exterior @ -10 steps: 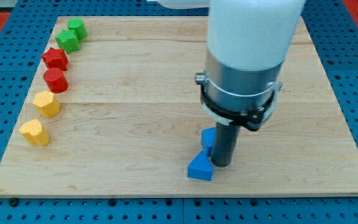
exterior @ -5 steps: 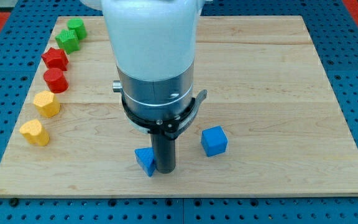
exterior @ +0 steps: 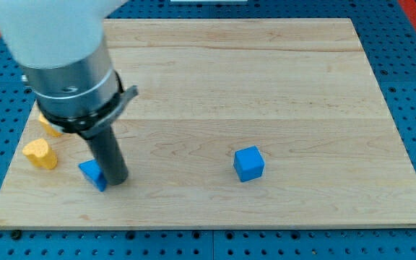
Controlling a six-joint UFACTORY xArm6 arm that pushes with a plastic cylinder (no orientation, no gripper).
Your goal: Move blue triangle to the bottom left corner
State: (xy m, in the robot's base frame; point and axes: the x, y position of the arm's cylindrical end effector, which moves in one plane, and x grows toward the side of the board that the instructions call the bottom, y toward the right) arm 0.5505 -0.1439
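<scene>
Now my tip (exterior: 116, 180) touches blue triangle (exterior: 91, 173) on wood board (exterior: 266, 87).

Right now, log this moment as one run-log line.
my tip: touching blue triangle, on its right | triangle: bottom-left area, short of corner | blue cube: apart, right | yellow block: left of triangle

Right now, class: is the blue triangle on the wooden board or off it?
On it. The blue triangle sits on the board near its bottom-left corner, inside the edge, touching my tip on its right.
</scene>
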